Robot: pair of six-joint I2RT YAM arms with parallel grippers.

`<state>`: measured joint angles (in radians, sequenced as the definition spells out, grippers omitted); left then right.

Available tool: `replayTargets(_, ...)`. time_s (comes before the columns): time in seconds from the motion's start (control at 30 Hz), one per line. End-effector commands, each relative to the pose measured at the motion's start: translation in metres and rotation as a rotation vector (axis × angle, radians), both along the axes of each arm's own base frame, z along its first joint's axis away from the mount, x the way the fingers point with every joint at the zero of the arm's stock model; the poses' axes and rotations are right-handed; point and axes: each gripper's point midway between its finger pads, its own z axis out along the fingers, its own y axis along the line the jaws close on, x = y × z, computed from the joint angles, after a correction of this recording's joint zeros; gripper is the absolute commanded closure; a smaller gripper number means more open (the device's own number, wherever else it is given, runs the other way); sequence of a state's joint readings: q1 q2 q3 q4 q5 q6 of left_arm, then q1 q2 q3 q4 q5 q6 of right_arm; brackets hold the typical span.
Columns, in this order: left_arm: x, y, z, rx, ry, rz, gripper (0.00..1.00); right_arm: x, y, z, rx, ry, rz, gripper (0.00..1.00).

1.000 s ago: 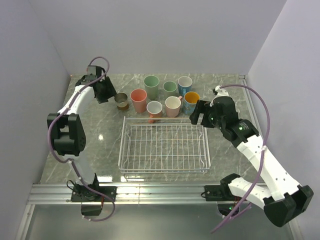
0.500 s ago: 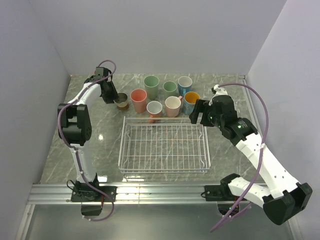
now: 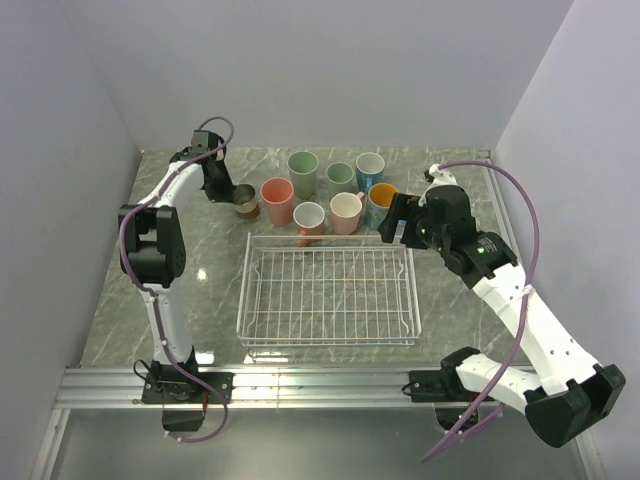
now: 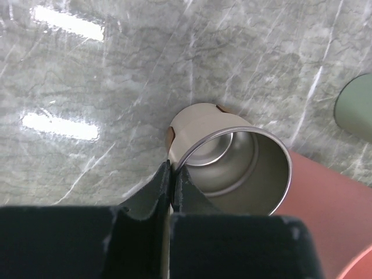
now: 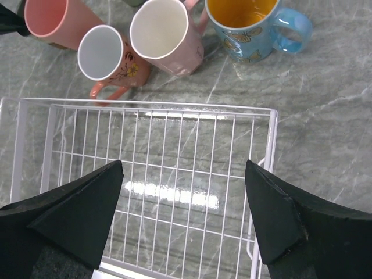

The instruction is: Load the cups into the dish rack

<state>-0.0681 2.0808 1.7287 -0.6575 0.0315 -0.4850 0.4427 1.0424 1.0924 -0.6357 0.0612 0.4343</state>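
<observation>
The short brown metallic cup (image 3: 245,204) stands on the table at the left end of the group of cups. My left gripper (image 3: 224,190) is shut on its near rim, one finger inside and one outside; the left wrist view shows the gripper (image 4: 172,174) pinching the cup (image 4: 238,165). The white wire dish rack (image 3: 244,292) lies mid-table with nothing in it. My right gripper (image 3: 392,232) hangs open over the rack's far right corner, and in the right wrist view its jaws (image 5: 183,168) stand wide above the rack (image 5: 174,106).
Behind the rack stand a pink cup (image 3: 277,200), a sage green cup (image 3: 303,172), a smaller green one (image 3: 340,177), a blue cup (image 3: 370,170), a blue mug with orange inside (image 3: 382,203), a pink mug (image 3: 346,212) and a salmon mug (image 3: 309,220).
My left gripper has moved in onto the brown cup and closed on its rim. The right arm has barely shifted.
</observation>
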Motion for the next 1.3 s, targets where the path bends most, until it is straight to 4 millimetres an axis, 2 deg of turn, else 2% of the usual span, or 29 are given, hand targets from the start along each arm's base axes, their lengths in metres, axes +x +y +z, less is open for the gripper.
replayTargets(0.0, -0.006, 0.006, 0.040, 0.036, -0.063, -0.010, 1.00, 0.002, 0.000, 0.036, 0.034, -0.089, -0.010, 0.08)
replayTargets(0.1, -0.016, 0.017, 0.055, 0.075, -0.074, 0.015, 1.00, 0.000, -0.003, 0.049, 0.034, -0.125, -0.011, 0.08)
replayTargets(0.13, -0.020, 0.022, 0.071, 0.080, -0.106, 0.026, 1.00, 0.000, -0.004, 0.053, 0.033, -0.134, -0.011, 0.08)
replayTargets(0.17, -0.025, 0.023, 0.074, 0.075, -0.110, 0.022, 1.00, -0.001, -0.004, 0.057, 0.037, -0.142, -0.009, 0.08)
replayTargets(0.2, -0.028, 0.023, 0.080, 0.066, -0.127, 0.020, 1.00, -0.002, -0.003, 0.061, 0.046, -0.154, -0.002, 0.08)
replayTargets(0.23, -0.032, 0.022, 0.098, 0.052, -0.171, 0.014, 1.00, -0.003, -0.001, 0.063, 0.053, -0.161, 0.008, 0.08)
replayTargets(0.3, -0.040, 0.022, 0.107, 0.048, -0.189, 0.012, 1.00, -0.007, 0.003, 0.072, 0.092, -0.178, 0.028, 0.08)
replayTargets(0.33, -0.046, 0.018, 0.120, 0.029, -0.214, 0.004, 1.00, -0.007, 0.004, 0.074, 0.103, -0.180, 0.029, 0.07)
replayTargets(0.4, -0.056, 0.018, 0.124, 0.016, -0.220, 0.017, 1.00, -0.011, 0.009, 0.079, 0.148, -0.182, 0.041, 0.07)
replayTargets(0.43, -0.063, 0.016, 0.138, 0.006, -0.253, 0.017, 1.00, -0.012, 0.010, 0.081, 0.156, -0.184, 0.040, 0.07)
replayTargets(0.5, -0.072, 0.011, 0.144, -0.032, -0.273, 0.015, 1.00, -0.015, 0.018, 0.084, 0.196, -0.177, 0.070, 0.07)
replayTargets(0.53, -0.079, 0.009, 0.160, -0.046, -0.313, 0.014, 0.99, -0.015, 0.020, 0.086, 0.207, -0.175, 0.074, 0.08)
replayTargets(0.6, -0.087, -0.003, 0.170, -0.112, -0.349, -0.019, 1.00, -0.014, 0.025, 0.091, 0.234, -0.175, 0.086, 0.08)
replayTargets(0.63, -0.094, -0.011, 0.185, -0.138, -0.391, -0.043, 1.00, -0.015, 0.032, 0.093, 0.252, -0.167, 0.120, 0.08)
replayTargets(0.67, -0.099, -0.019, 0.189, -0.172, -0.404, -0.071, 0.99, -0.016, 0.037, 0.101, 0.267, -0.177, 0.147, 0.08)
replayTargets(0.83, -0.129, -0.089, 0.245, -0.405, -0.550, -0.330, 1.00, -0.018, 0.076, 0.119, 0.366, -0.171, 0.349, 0.09)
replayTargets(0.87, -0.135, -0.099, 0.250, -0.461, -0.554, -0.347, 0.99, -0.026, 0.088, 0.126, 0.419, -0.155, 0.421, 0.10)
replayTargets(0.9, -0.140, -0.108, 0.259, -0.513, -0.567, -0.383, 1.00, -0.023, 0.095, 0.133, 0.450, -0.173, 0.447, 0.11)
replayTargets(0.93, -0.150, -0.121, 0.280, -0.581, -0.626, -0.457, 0.99, -0.023, 0.100, 0.135, 0.473, -0.161, 0.461, 0.11)
replayTargets(1.0, -0.161, -0.134, 0.290, -0.708, -0.619, -0.475, 1.00, -0.025, 0.111, 0.146, 0.527, -0.158, 0.519, 0.10)
replayTargets(1.03, -0.174, -0.142, 0.303, -0.766, -0.644, -0.522, 1.00, -0.025, 0.113, 0.149, 0.541, -0.161, 0.532, 0.10)
replayTargets(1.13, -0.192, -0.157, 0.329, -0.952, -0.679, -0.555, 1.00, -0.025, 0.122, 0.155, 0.593, -0.151, 0.573, 0.07)
replayTargets(1.2, -0.198, -0.160, 0.338, -1.009, -0.724, -0.589, 1.00, -0.023, 0.126, 0.160, 0.636, -0.154, 0.591, 0.06)
replayTargets(1.27, -0.203, -0.164, 0.339, -1.079, -0.695, -0.591, 1.00, -0.026, 0.132, 0.165, 0.691, -0.129, 0.621, 0.06)
